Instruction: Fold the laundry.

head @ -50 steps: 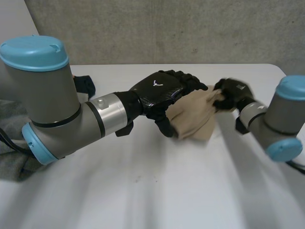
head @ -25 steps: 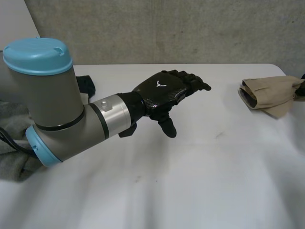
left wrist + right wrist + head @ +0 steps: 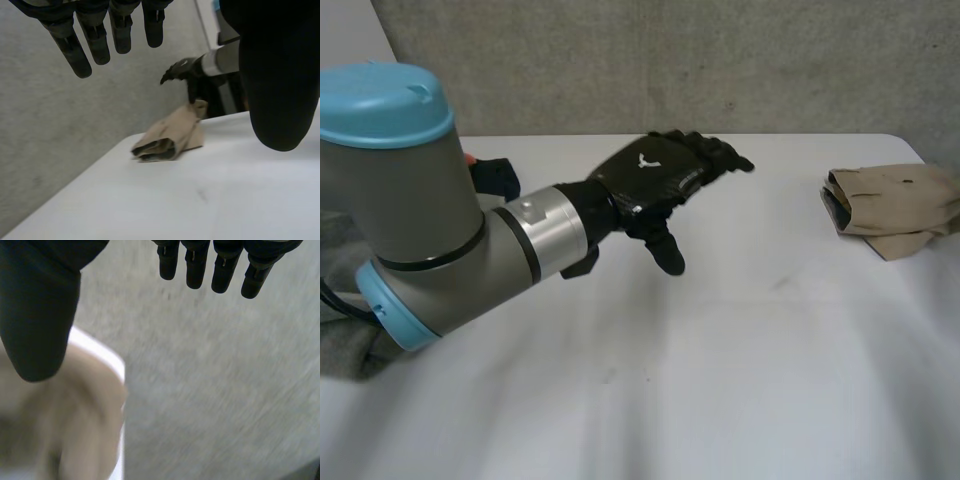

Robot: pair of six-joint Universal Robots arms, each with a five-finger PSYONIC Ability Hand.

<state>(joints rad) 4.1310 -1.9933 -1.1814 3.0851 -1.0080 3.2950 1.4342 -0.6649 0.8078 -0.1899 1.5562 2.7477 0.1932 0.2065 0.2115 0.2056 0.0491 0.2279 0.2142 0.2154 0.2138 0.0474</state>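
The beige cloth [image 3: 895, 205] has moved away from the left hand [image 3: 660, 185], which hovers open, and lies folded on the tabletop [image 3: 720, 380] with the right hand [image 3: 182, 70] open just above it, so this piece seems done, with grey laundry [image 3: 342, 350] probably left to fold.

You have the bench [image 3: 720, 380] running across in front of the wall [image 3: 670, 60]. The folded cloth [image 3: 890, 205] lies on the bench near its right edge, toward the back, well apart from the left hand [image 3: 655, 180], which hangs over the bench's middle. In the left wrist view, the right hand [image 3: 182, 70] sits just above the cloth's far end. On your left, a heap of cloth [image 3: 345, 330] lies beside the left arm [image 3: 470, 250], and a small item [image 3: 498, 178] rests behind that arm.
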